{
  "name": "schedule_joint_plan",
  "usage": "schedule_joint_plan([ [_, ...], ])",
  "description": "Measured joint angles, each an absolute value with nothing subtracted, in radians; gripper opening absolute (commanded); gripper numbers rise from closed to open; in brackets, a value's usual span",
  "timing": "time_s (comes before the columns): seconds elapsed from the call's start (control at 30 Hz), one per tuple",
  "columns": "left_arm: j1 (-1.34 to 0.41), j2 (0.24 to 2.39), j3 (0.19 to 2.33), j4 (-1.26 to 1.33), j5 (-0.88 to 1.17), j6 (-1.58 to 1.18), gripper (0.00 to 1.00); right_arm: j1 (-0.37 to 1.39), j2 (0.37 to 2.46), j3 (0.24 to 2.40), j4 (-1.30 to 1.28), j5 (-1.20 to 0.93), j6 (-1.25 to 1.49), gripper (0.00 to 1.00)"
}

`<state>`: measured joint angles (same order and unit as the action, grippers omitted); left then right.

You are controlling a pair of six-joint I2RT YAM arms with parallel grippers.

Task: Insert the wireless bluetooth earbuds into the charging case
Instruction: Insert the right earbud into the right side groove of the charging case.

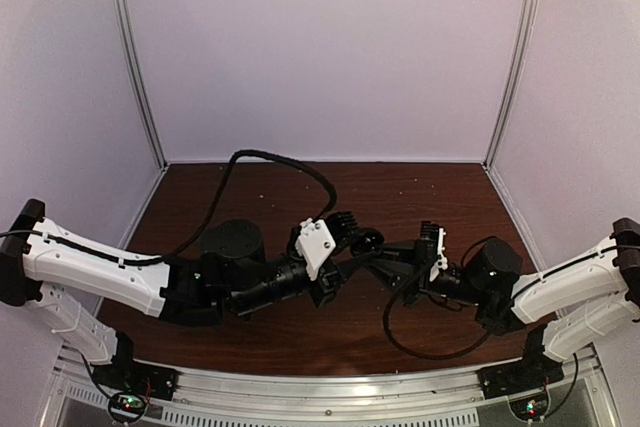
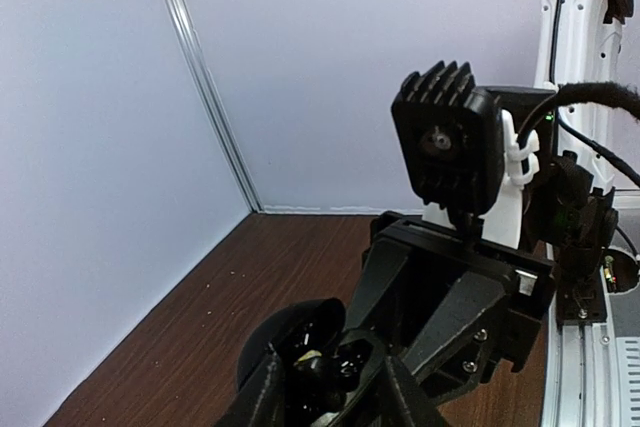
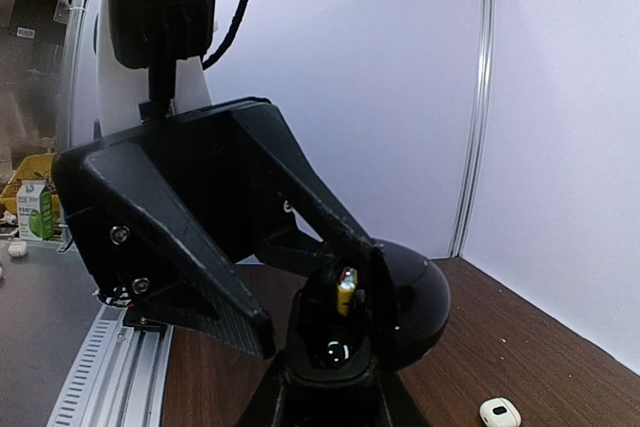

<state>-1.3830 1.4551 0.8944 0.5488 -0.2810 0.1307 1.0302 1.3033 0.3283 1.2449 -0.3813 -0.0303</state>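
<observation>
**A:** What sits nearest the right wrist camera?

**B:** The right gripper (image 3: 333, 382). Its black fingers are drawn near together beneath a glossy black domed charging case (image 3: 412, 302). A tiny pale yellowish piece (image 3: 347, 292) stands at the case's mouth, just above the fingertips. It is too small to call an earbud with certainty, and I cannot tell whether the fingers pinch anything.

**A:** And the other side?

**B:** The left gripper (image 2: 332, 399) meets it head-on, its fingers standing on either side of the same case. Whether they press on it I cannot tell.

**A:** What blocks the view?

**B:** Each gripper's bulky black body fills the other's wrist picture and hides most of the case. From above, the wrists and a finned black camera housing (image 1: 345, 227) cover it partly.

**A:** Anything else close by?

**B:** A small white rounded plastic piece with a dark spot (image 3: 500, 412) lies on the dark brown wooden table (image 1: 400, 197), near the case but apart from it. I cannot say whether it is an earbud or a case.

**A:** Farther out?

**B:** A thick black cable (image 1: 285, 159) arches over the table behind the left arm, and a thinner black cable loop (image 1: 410, 345) lies by the right arm. An aluminium rail (image 1: 330, 382) runs along the near edge. Pale lilac walls (image 1: 320, 47) close in the far side.
</observation>
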Motion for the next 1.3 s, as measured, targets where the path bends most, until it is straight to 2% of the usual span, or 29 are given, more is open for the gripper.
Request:
schedule_joint_plan([
  [0.2, -1.384, 1.450, 0.894, 0.529, -0.304, 0.116, 0.44, 1.030, 1.301, 0.328, 1.239, -0.366, -0.030, 0.00],
  [0.47, -1.385, 1.417, 0.894, 0.462, -0.326, 0.078, 0.47, 1.030, 1.287, 0.325, 1.197, -0.354, -0.030, 0.00],
  [0.73, -1.360, 1.314, 0.890, 0.400, -0.334, -0.043, 0.68, 1.030, 1.248, 0.325, 1.010, -0.339, -0.030, 0.00],
  [1.3, -1.287, 1.337, 1.004, 0.074, -0.155, -0.251, 0.68, 1.030, 1.238, 0.368, 0.863, -0.438, -0.027, 0.00],
])
